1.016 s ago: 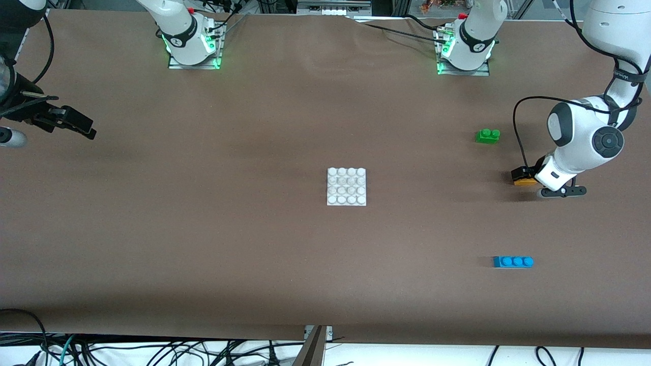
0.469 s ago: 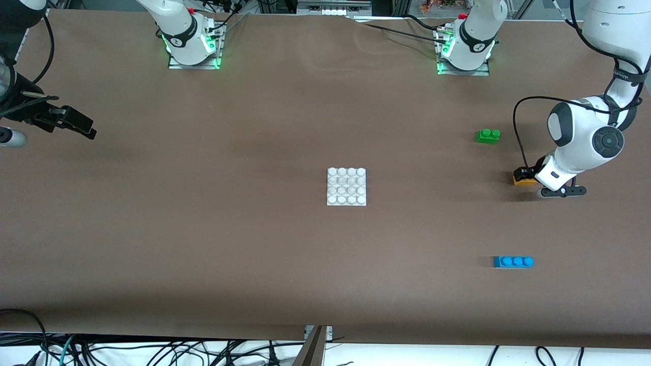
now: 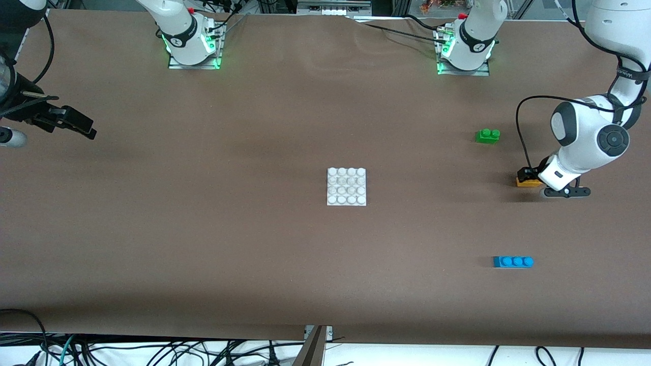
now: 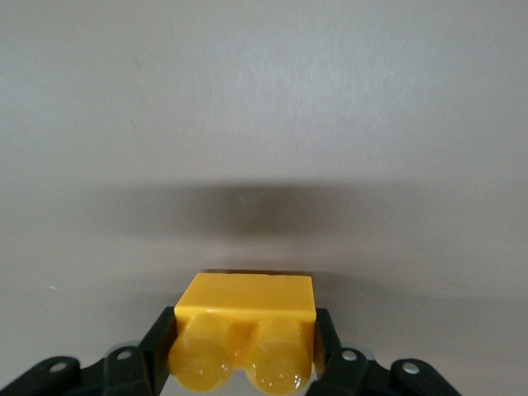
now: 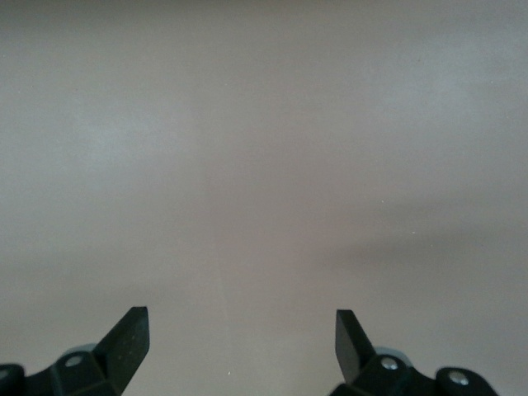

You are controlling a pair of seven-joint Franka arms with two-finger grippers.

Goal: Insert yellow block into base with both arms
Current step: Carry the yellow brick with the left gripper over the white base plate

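Clamping yellow block (image 4: 246, 334) between fingers, left tool (image 4: 244, 363).

Brown-covered table (image 3: 203, 244), cables (image 3: 152, 353) tangled along its near edge.

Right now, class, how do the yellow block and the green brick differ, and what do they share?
The yellow block is clamped in the left gripper; the green brick lies free on the table. The yellow block is nearer to the front camera than the green brick and closer to the blue brick. They differ in color. Both carry two round studs and sit toward the left arm's end.
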